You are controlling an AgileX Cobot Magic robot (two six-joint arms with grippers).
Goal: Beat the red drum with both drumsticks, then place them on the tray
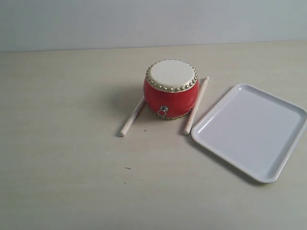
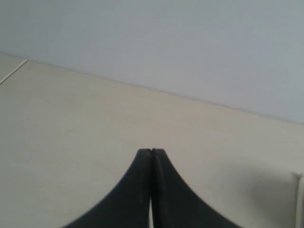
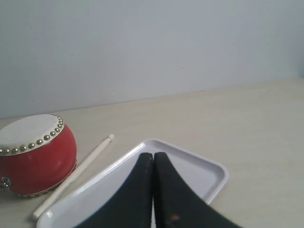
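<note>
The red drum (image 1: pixel 171 89) stands upright mid-table, cream skin up, ring facing the front. One drumstick (image 1: pixel 133 116) lies at its left, partly behind it; the other drumstick (image 1: pixel 196 106) lies at its right, between drum and tray. The white tray (image 1: pixel 252 129) rests empty to the right. Neither arm shows in the exterior view. My right gripper (image 3: pixel 153 154) is shut and empty, hovering in front of the tray (image 3: pixel 209 171), with the drum (image 3: pixel 35 154) and one drumstick (image 3: pixel 76 174) beside it. My left gripper (image 2: pixel 151 150) is shut and empty over bare table.
The pale wooden table (image 1: pixel 67 158) ends at a grey wall (image 1: pixel 144 21) behind the drum. A white edge, probably the left drumstick, shows at the right of the left wrist view.
</note>
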